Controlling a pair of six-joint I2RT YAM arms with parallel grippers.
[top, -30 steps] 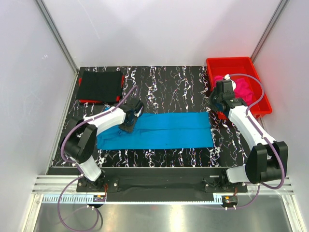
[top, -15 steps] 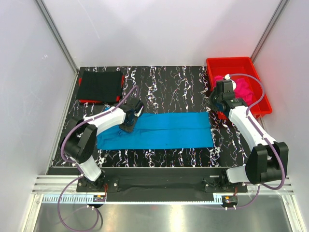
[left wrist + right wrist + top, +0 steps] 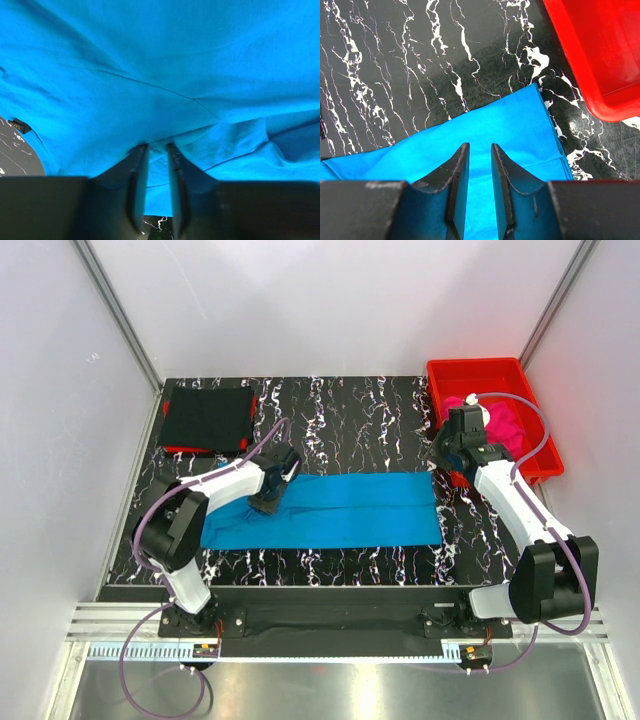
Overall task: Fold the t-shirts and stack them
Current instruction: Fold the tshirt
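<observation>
Honestly, the left gripper (image 3: 156, 148) only nips a thin fold of the turquoise-blue cloth t-shirt (image 3: 190, 60), right gripper (image 3: 478, 147) hanging empty and ajar, so it could slip out.

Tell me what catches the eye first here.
A turquoise t-shirt lies spread as a long band across the middle of the table, the left gripper pinching its left part. A red bin with a pink shirt sits far right, a black folded shirt far left.
</observation>
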